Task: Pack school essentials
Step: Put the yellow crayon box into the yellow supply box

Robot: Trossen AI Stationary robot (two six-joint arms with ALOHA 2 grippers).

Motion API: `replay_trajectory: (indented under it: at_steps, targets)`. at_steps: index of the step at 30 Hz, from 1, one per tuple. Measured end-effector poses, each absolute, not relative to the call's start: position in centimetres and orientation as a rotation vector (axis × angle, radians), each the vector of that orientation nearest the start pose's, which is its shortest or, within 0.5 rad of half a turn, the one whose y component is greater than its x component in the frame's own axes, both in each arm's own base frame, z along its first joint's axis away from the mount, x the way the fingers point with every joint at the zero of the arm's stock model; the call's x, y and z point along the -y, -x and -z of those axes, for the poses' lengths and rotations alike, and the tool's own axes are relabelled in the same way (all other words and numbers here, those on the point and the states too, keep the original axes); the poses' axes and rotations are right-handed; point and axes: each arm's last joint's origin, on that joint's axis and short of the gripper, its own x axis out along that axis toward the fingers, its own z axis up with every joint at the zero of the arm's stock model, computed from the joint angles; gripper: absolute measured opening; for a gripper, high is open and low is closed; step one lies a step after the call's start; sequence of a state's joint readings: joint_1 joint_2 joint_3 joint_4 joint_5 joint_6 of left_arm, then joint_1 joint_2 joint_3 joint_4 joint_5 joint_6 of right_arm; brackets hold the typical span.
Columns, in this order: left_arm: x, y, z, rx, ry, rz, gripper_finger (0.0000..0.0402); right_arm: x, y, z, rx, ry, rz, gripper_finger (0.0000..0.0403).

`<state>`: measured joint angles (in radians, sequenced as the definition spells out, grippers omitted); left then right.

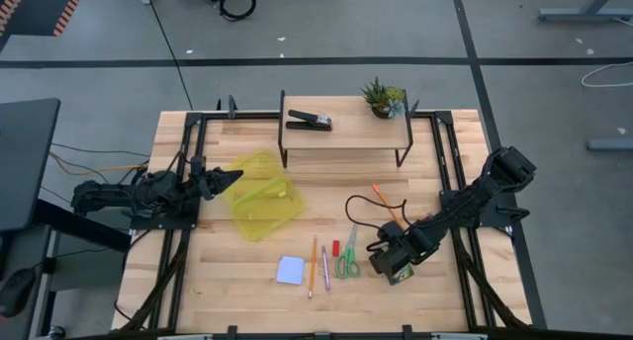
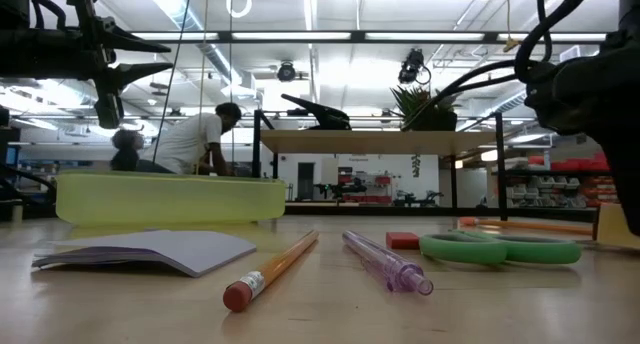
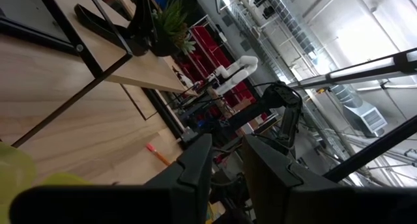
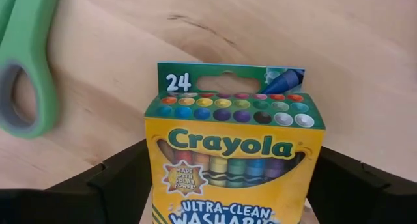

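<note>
Currently right gripper point(image 1: 394, 268) low at the table's front right — fingers point(image 4: 117, 178) set on both sides of the crayon box point(image 4: 233, 152), just beside the green-handled scissors point(image 1: 347, 263). Left gripper point(image 1: 226, 178) raised and empty beside the yellow-green pouch point(image 1: 261, 194), table's left.

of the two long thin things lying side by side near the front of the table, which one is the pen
The pink one, right of the orange pencil seen from above. It is translucent, whereas the pencil has a red eraser tip.

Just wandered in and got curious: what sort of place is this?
Probably a robotics lab or workshop: two dark robot arms work at a wooden table, with bare concrete floor, ceiling strip lights and stocked red shelving behind.
</note>
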<state>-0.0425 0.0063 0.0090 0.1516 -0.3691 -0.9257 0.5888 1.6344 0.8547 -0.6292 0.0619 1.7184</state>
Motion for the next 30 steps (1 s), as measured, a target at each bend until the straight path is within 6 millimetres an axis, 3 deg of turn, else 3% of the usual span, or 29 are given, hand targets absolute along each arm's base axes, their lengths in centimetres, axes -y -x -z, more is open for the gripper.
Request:
replay_trajectory:
  at_steps: [12,19,30]
  targets:
    - [-0.6,-9.5,-18.0,0.293,0.951,-0.232,0.0095,-14.6,-23.5,-14.8,-1.228,-1.008,0.703,0.0349]
    - [-0.6,-9.5,-18.0,0.292,0.949,-0.233,0.0094,-13.9,-25.7,-16.8,-1.194,-0.987,0.631,0.0349]
    - [-0.6,-9.5,-18.0,0.292,0.949,-0.233,0.0098,-10.6,-29.8,-20.6,-1.064,-0.856,0.491,0.0349]
